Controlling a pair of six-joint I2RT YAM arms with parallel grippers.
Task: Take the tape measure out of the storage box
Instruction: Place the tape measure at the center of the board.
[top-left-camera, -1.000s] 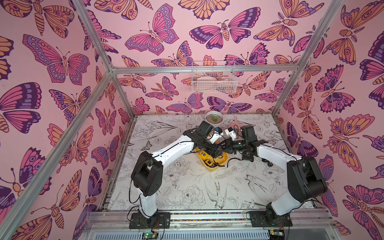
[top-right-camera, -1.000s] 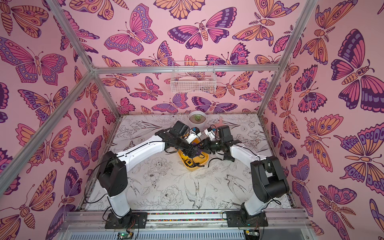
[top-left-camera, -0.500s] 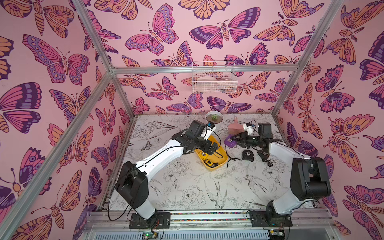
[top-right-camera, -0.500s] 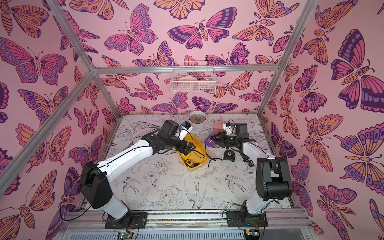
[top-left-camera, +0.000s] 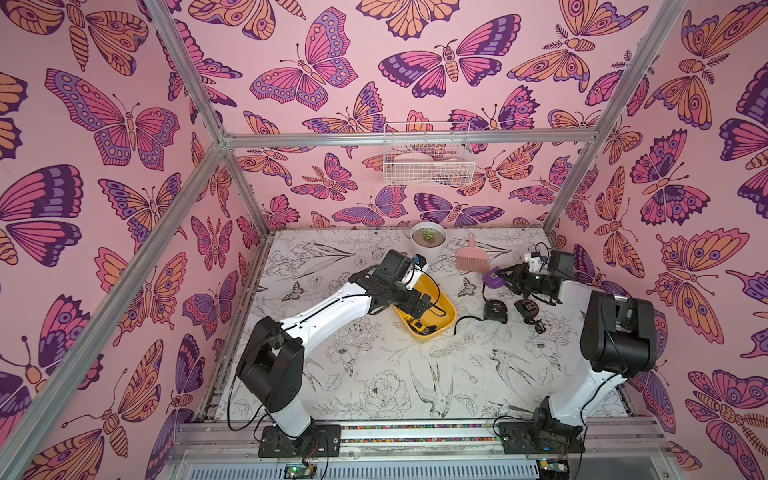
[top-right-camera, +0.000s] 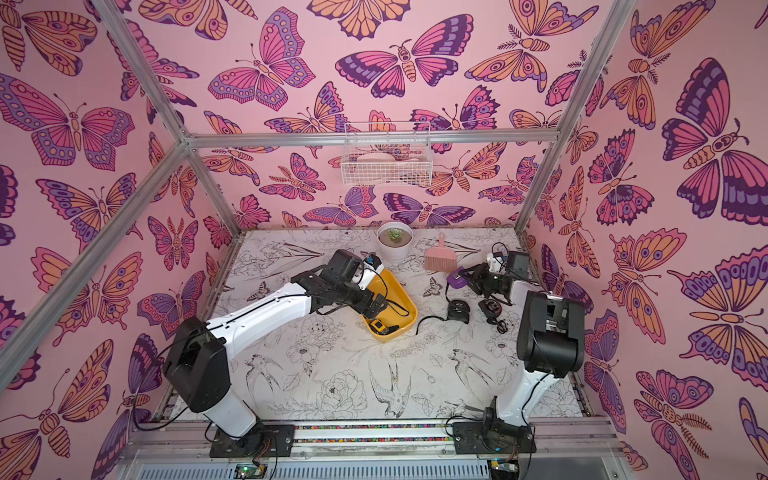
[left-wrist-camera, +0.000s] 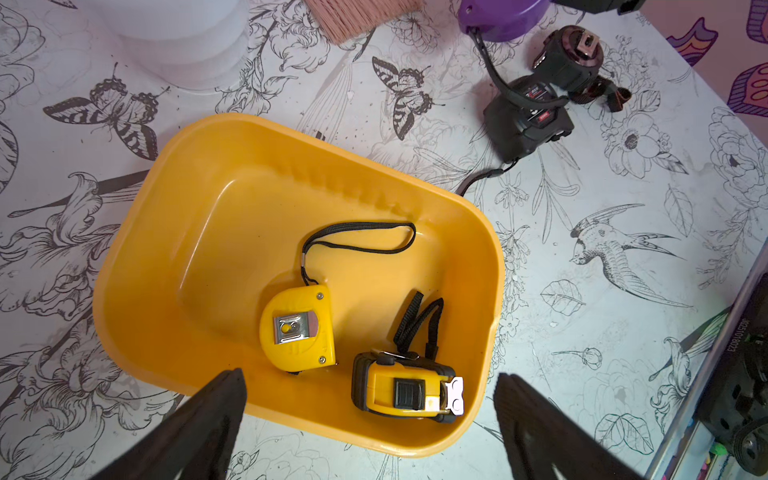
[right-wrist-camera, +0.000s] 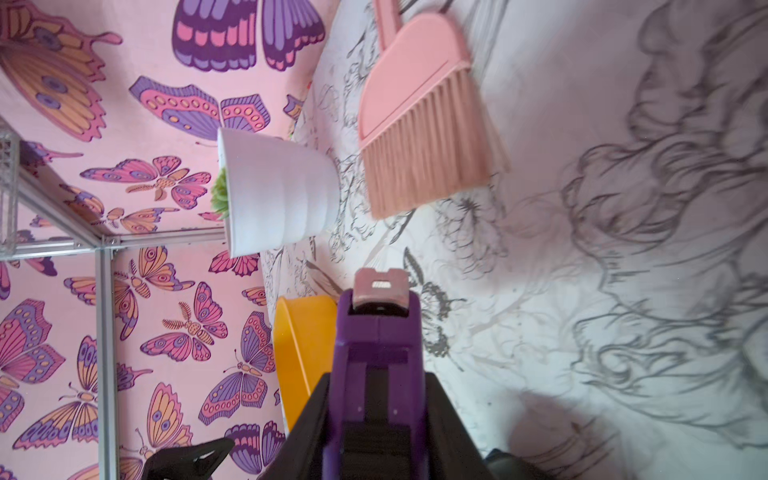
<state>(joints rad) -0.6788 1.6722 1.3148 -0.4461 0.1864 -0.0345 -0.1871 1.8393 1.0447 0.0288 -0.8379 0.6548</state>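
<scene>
While the right gripper squeezed a purple tape measure, the left gripper hung open. Two tape measures lay in the storage box.

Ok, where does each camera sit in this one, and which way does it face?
Both top views: high in front, looking down over the table; left arm and right arm whole, left end effector above the storage box, right end effector gripping the purple tape measure.
Left wrist: above the storage box, looking down at the yellow tape measure and yellow-black tape measure inside; open fingers show.
Right wrist: low, rolled sideways, facing the pink brush and white pot; jaws show.
Shared: the storage box appears in all.
</scene>
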